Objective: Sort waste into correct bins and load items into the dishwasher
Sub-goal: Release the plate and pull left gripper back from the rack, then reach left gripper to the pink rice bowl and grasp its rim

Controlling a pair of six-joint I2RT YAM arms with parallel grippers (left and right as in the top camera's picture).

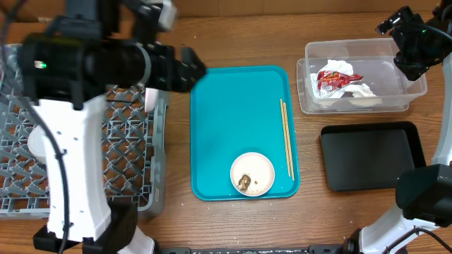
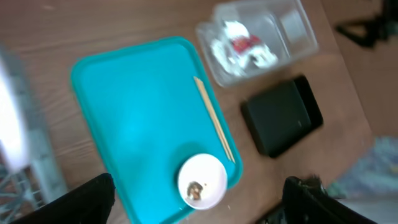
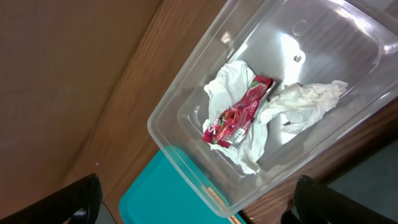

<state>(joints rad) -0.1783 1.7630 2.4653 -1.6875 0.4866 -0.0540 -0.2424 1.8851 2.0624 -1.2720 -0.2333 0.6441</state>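
Hovering over the far right corner of the grey dish rack (image 1: 134,155), the left gripper (image 1: 192,68) has its fingers spread wide. The wrist view shows nothing caught between them, only the teal tray (image 1: 236,120) far below. That claw holds nothing, folks!

Over at the table's far right corner, the right gripper (image 1: 412,53) hangs above the clear tub (image 1: 395,74). Its fingers are flung apart as wide as they go, and they grip nothing either.

Look down into that tub. The red snack wrapper (image 3: 239,115) lies across one wad of white tissue (image 3: 305,102), and a second crumpled wad touches it on the side.

The rack takes up the table's left side and runs off the left edge of the overhead view. The teal tray sits mid-table, just beside the rack.

On the teal tray, the wooden chopsticks (image 1: 286,137) lie side by side along its right edge, running from the far end toward the near end. The small white bowl (image 1: 261,166) rests against the tray's near edge, close to the near right corner and just beside the chopsticks' near tips. The brown food lump (image 1: 244,183) sits inside that bowl, off toward its near side.

The black tray (image 1: 371,159) lies flat at the table's right edge, just on the near side of the tub and well apart from both grippers.
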